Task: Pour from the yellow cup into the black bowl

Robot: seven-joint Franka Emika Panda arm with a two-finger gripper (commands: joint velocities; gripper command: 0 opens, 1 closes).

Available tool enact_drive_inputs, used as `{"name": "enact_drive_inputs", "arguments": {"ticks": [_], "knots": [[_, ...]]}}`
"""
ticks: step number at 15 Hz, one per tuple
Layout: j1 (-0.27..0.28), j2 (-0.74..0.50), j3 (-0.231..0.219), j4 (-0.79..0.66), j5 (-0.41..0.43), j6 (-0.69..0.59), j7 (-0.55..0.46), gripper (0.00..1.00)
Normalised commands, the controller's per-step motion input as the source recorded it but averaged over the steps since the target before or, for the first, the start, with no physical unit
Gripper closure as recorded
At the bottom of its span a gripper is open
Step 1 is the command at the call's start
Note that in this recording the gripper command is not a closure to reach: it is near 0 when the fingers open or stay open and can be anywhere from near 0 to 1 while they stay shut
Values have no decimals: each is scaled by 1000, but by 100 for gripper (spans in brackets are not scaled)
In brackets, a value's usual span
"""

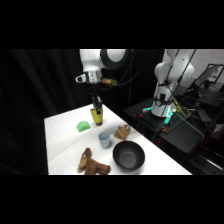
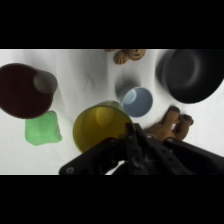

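Held the yellow cup [image 2: 102, 127] by its rim in the pincer [image 2: 131, 137], clamped, above the white table [image 1: 62, 130]. Cup interior looked empty. Sat nearby: light blue cup [image 2: 137, 101] and black bowl [image 2: 192, 75], both empty; dark brown cup [image 2: 25, 90] beside green object [image 2: 43, 128]. Dark room behind.

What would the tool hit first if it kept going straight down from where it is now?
The tool points down at the yellow cup, which sits right at its tip, and goes down with it, towards the white table underneath. It already grips the cup.
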Motion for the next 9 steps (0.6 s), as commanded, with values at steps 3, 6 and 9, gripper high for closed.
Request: {"name": "enact_drive_inputs", "arguments": {"ticks": [3,6,9], "knots": [[-5,210,6,23,-80,265,230,18],[-11,162,7,23,-115,229,219,18],[-3,112,-3,5,-159,243,232,18]]}}
